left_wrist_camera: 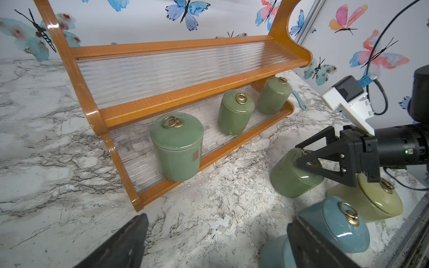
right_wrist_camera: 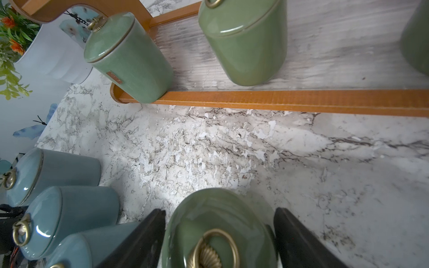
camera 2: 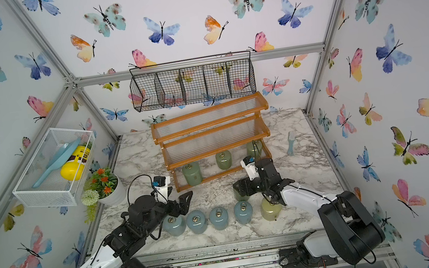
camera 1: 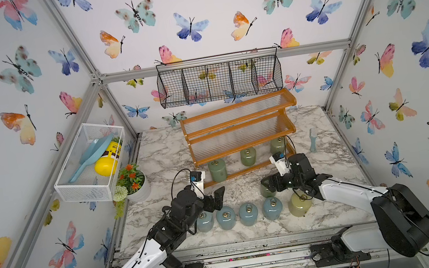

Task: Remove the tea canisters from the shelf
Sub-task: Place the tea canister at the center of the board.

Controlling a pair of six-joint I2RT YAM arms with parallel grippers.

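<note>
The orange-brown shelf (camera 1: 243, 146) stands at the back of the marble table. Three green tea canisters (camera 1: 217, 170) (camera 1: 248, 156) (camera 1: 277, 145) stand on its lowest tier; the two upper tiers hold nothing. In front, several blue-grey canisters (camera 1: 225, 218) and a pale yellow one (camera 1: 299, 204) form a row on the table. My right gripper (right_wrist_camera: 220, 232) is shut on another green canister (camera 1: 266, 190) just behind that row, a finger on each side of its lid. My left gripper (camera 1: 215, 200) hangs open over the row's left end, holding nothing.
A white mesh basket (camera 1: 89, 163) on the left wall holds a yellow bottle (camera 1: 107, 162) and a blue scoop. A potted plant (camera 1: 133, 180) stands below it. A black wire basket (camera 1: 218, 81) hangs above the shelf. A small blue-green brush (camera 1: 313, 140) lies to the right of the shelf.
</note>
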